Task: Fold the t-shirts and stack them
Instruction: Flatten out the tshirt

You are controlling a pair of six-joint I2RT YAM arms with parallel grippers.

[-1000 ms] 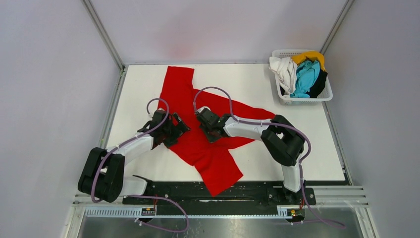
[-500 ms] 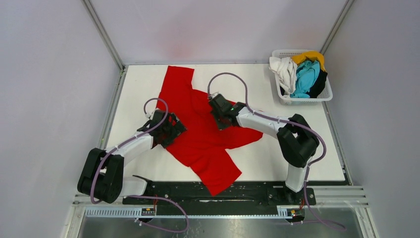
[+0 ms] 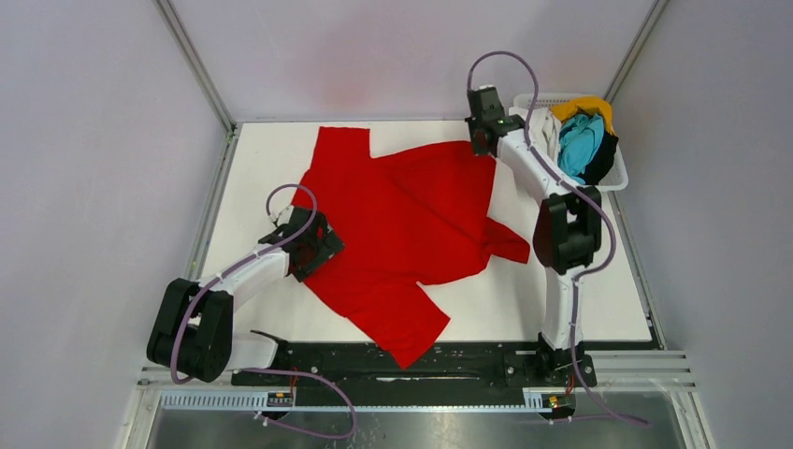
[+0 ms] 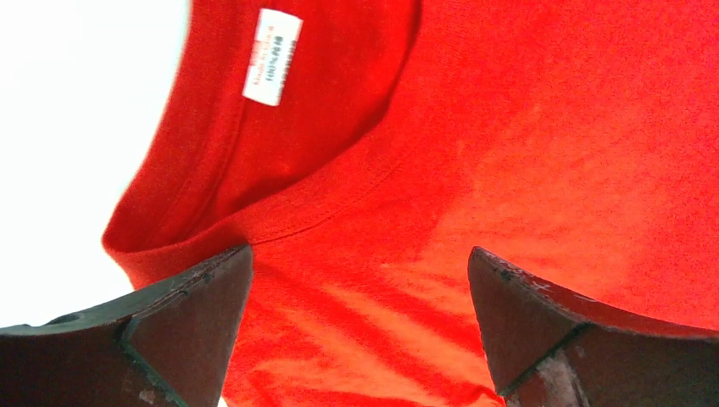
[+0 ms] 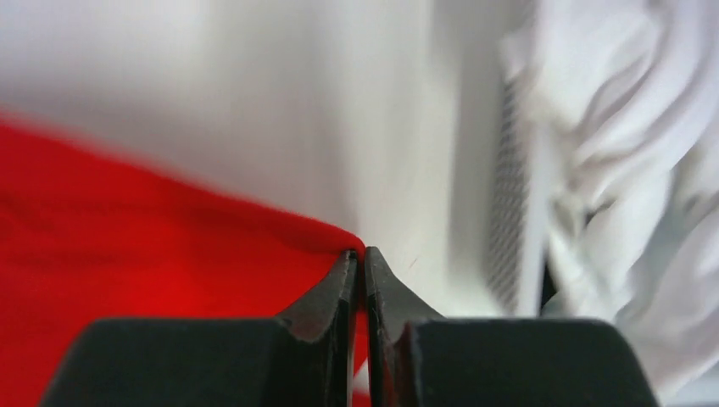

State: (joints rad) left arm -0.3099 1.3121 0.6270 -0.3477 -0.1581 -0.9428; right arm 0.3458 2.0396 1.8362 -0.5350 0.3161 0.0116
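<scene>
A white counter (image 3: 580, 281) sits between grey walls. On it 1 red shirt (image 3: 411, 215) lies spread, its long axis running left to right: collar left, hem right, 1 sleeve far, 1 near. Only the left wrist view shows the collar's white label (image 4: 272, 57); the left jaws stand wide over the cloth below it. Only the right wrist view shows the right jaws pinched on the far hem corner, just beside the basket (image 3: 572, 190). It holds 4 others: white shirt (image 3: 550, 126), yellow shirt (image 3: 584, 105), turquoise shirt (image 3: 578, 145), black shirt (image 3: 606, 154).
</scene>
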